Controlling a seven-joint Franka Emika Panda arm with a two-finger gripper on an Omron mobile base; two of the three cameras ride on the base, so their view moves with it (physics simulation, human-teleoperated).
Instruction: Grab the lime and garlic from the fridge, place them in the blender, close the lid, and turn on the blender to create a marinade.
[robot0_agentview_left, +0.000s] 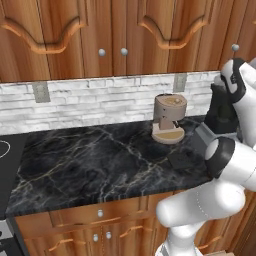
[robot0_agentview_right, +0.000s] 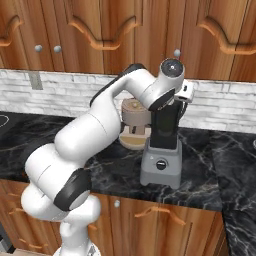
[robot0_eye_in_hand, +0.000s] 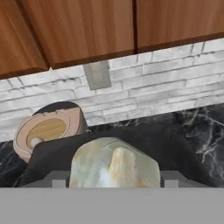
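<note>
My gripper (robot0_eye_in_hand: 114, 180) is shut on the garlic (robot0_eye_in_hand: 113, 162), a pale lumpy bulb between the two grey fingertips (robot0_eye_in_hand: 59, 180). Right below it lies the dark open top of the blender jar (robot0_eye_in_hand: 148, 142). From the right base view, the blender (robot0_agentview_right: 161, 165) stands on the counter, a grey base with a black knob and a black jar, and the hand (robot0_agentview_right: 172, 85) hangs over the jar's mouth. The lid (robot0_agentview_left: 181, 159), a flat black square, lies on the counter left of the blender (robot0_agentview_left: 220, 120). The lime and the fridge are out of view.
A tan coffee machine (robot0_agentview_left: 169, 117) (robot0_agentview_right: 134, 120) (robot0_eye_in_hand: 46, 131) stands just left of the blender against the white brick wall. Wooden cabinets hang close overhead. The dark marble counter (robot0_agentview_left: 90, 160) stretches left to a stovetop edge (robot0_agentview_left: 4, 150).
</note>
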